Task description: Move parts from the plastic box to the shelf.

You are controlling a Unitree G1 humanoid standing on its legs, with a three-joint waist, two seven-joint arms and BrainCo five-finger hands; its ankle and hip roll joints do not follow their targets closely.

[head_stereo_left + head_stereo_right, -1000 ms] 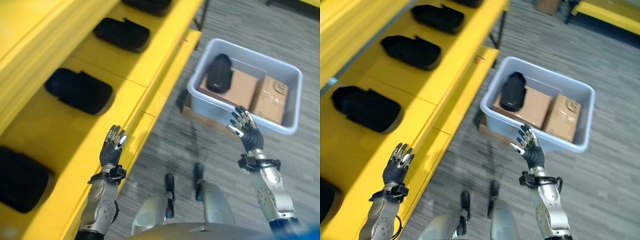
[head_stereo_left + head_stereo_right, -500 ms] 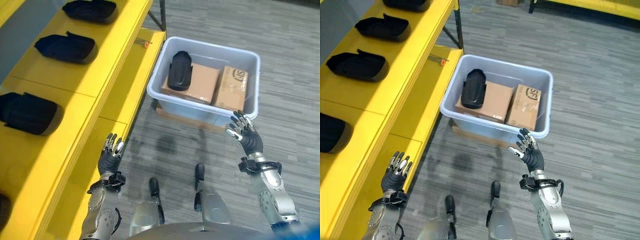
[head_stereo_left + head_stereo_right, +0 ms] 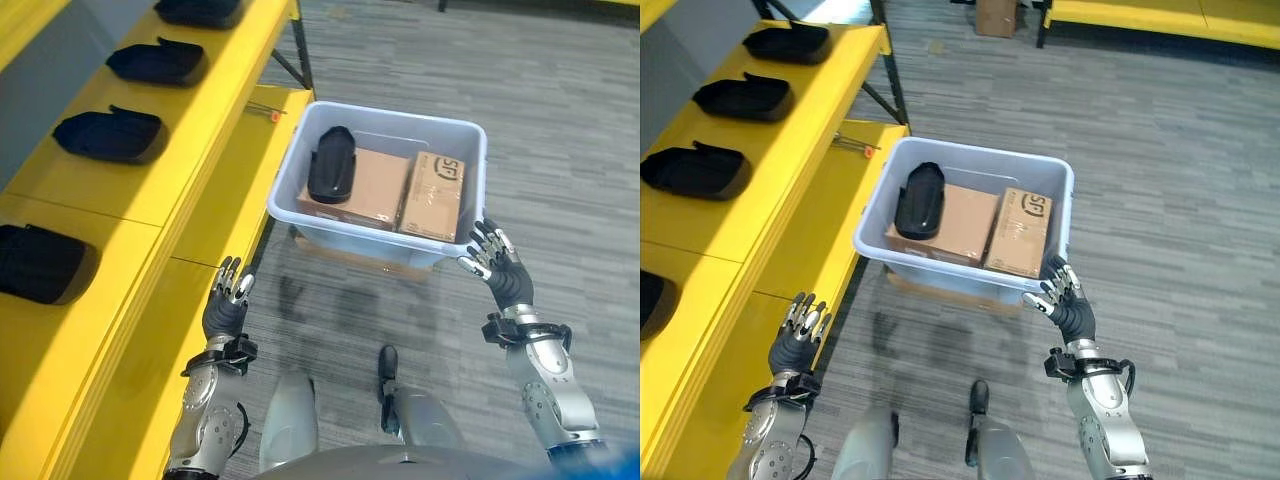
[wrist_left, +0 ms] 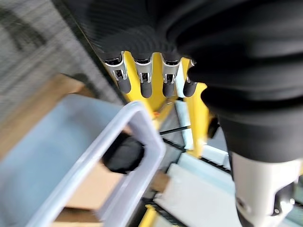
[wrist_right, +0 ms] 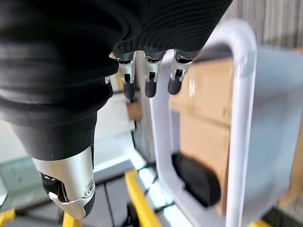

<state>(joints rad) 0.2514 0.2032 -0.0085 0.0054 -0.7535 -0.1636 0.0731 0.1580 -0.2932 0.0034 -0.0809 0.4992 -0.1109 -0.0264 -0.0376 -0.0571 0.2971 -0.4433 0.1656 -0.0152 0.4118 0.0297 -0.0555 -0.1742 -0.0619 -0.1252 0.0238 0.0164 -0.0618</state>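
The plastic box (image 3: 445,250) stands on the grey carpeted floor (image 3: 560,120), raised on a flat brown base, with its left end just beside the lower yellow shelf (image 3: 225,170). Inside it, one black part (image 3: 330,165) lies on top of a large cardboard carton (image 3: 365,188), at the end nearest the shelf; a smaller cardboard carton (image 3: 438,192) sits beside it toward the right wall. The part looks like a rigid moulded shell, long and rounded with a smooth dark skin, probably light but liable to slip, so I would take it across its narrow middle, fingers on one long side and thumb on the other, and lift it straight up clear of the rim. The right robot hand (image 3: 503,275) hovers just off the box's near right corner with fingers spread and holds nothing. The left robot hand (image 3: 225,308) is raised over the front edge of the shelf, fingers straight and likewise empty. Similar black parts (image 3: 110,137) already rest in a row on the upper shelf level, with bare yellow surface between them where the next could go.
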